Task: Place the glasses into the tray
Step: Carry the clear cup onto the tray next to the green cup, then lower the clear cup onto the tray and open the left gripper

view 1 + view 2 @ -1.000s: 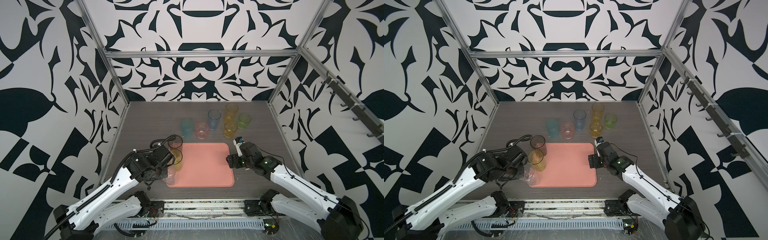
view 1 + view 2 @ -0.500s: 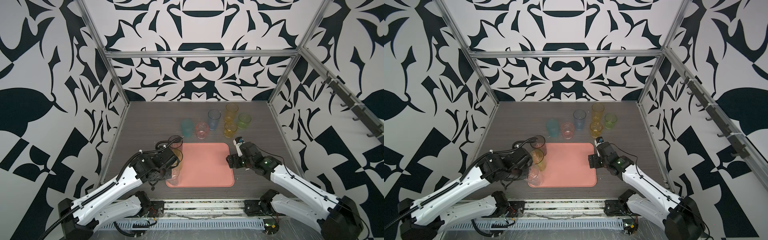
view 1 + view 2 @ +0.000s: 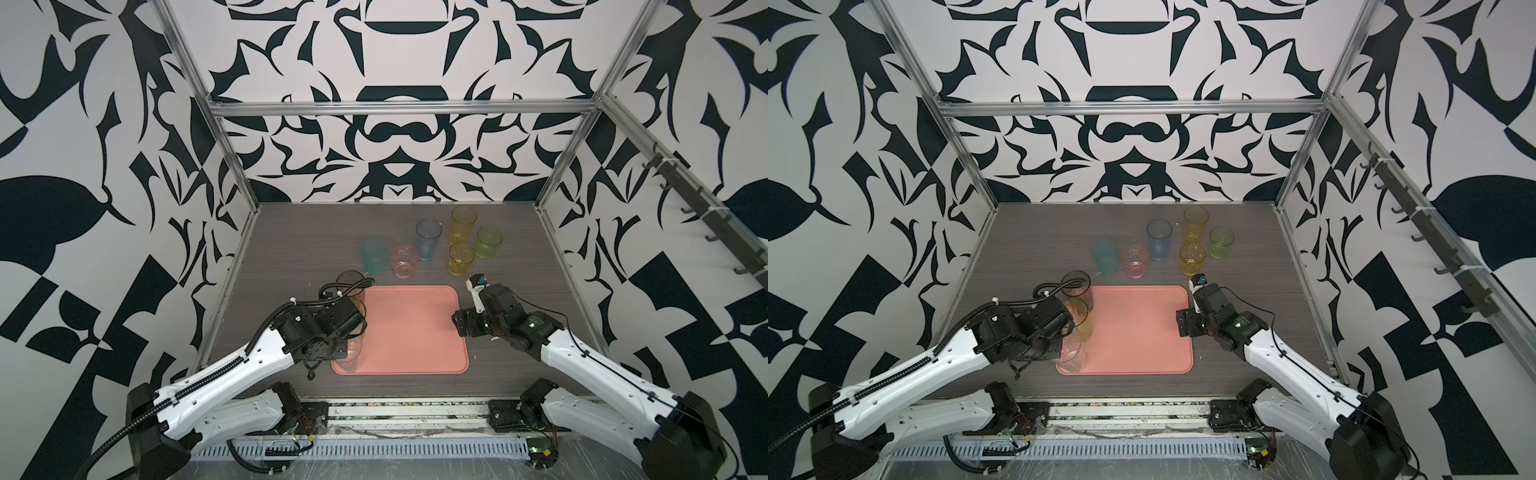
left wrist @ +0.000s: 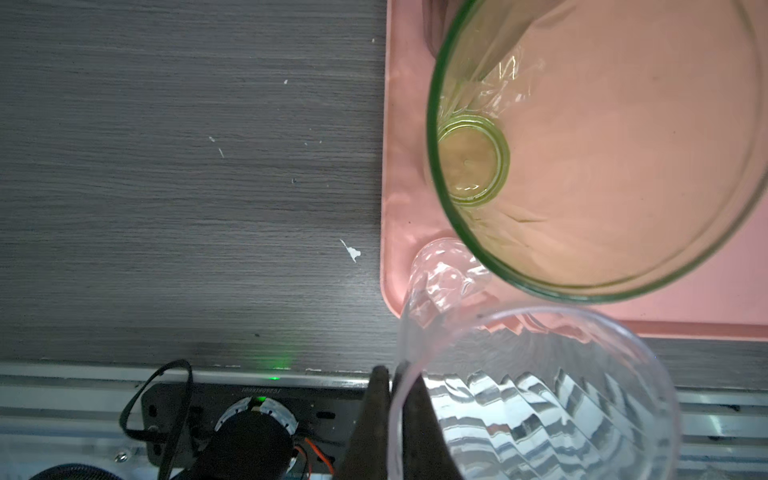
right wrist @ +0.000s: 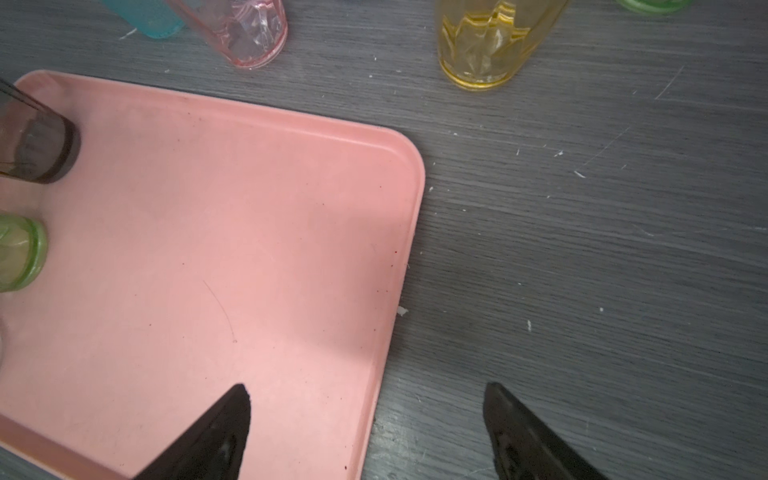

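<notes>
Table [image 3: 299, 249]: dark woodgrain, nothing on it got shuffled in the last second.
Tray [image 3: 415, 332]: salmon pink, flat, near the front edge of the table, hasn't budged. Three glasses sit along its left side and the rest is bare.
Left claw [image 4: 392, 370]: the only real change. A second ago it hung just left of the tray, and since then it's slid in over the near-left corner. It's pinched tight on the rim of the clear glass, one finger inside and one outside.
Right claw [image 5: 368, 388]: parked over the tray's right edge, fingers spread wide, nothing in them, same spot as before.
Clear glass [image 3: 348, 357]: ribbed, upright, came along with my left claw. Its base is now over the tray's near-left corner. Can't tell if it's actually resting on the tray or just above it.
Smoky grey glass [image 3: 353, 282]: upright in the tray's far-left corner, unchanged.
Green glass [image 4: 469, 166]: tall, upright in the tray, between the grey one and the clear one.
Off-tray bunch: all upright on the table past the tray's far edge, none moved. That's the tall yellow glass [image 3: 462, 224], blue glass [image 3: 428, 239], teal glass [image 3: 374, 255], pink glass [image 3: 403, 262], short yellow glass [image 3: 461, 259] and short green glass [image 3: 488, 242].
</notes>
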Robot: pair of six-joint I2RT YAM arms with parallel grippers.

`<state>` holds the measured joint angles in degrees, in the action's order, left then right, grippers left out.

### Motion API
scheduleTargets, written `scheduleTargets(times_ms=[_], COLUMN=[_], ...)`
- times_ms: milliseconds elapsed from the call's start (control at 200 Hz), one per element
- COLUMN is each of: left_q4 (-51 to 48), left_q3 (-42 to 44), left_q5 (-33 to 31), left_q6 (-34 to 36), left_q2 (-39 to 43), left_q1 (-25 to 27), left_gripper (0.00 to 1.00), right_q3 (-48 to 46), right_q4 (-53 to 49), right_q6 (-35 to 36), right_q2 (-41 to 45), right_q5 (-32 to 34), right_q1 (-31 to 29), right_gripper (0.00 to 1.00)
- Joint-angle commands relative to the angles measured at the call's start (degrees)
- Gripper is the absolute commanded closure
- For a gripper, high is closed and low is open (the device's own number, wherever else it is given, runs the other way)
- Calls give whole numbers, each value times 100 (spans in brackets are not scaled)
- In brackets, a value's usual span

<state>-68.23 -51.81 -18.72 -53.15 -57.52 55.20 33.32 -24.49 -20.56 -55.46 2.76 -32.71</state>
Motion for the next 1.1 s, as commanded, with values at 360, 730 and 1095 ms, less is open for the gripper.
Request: scheduleTargets(times_ms=[360, 730, 1095], left_q4=[-83, -29, -177], left_q3=[-187, -266, -771], left_q5=[-32, -1, -197], left_q6=[-41, 45, 150], left_q2=[-117, -179, -92], left_q1=[157, 173, 175], left_gripper=[93, 71, 55], right_q3=[34, 34, 21], right_q4=[139, 154, 146], right_q6=[49, 43, 31], right_q2=[9, -26, 18], right_q5=[-28, -39, -48], right_q1=[16, 15, 11], right_gripper=[9, 9, 9])
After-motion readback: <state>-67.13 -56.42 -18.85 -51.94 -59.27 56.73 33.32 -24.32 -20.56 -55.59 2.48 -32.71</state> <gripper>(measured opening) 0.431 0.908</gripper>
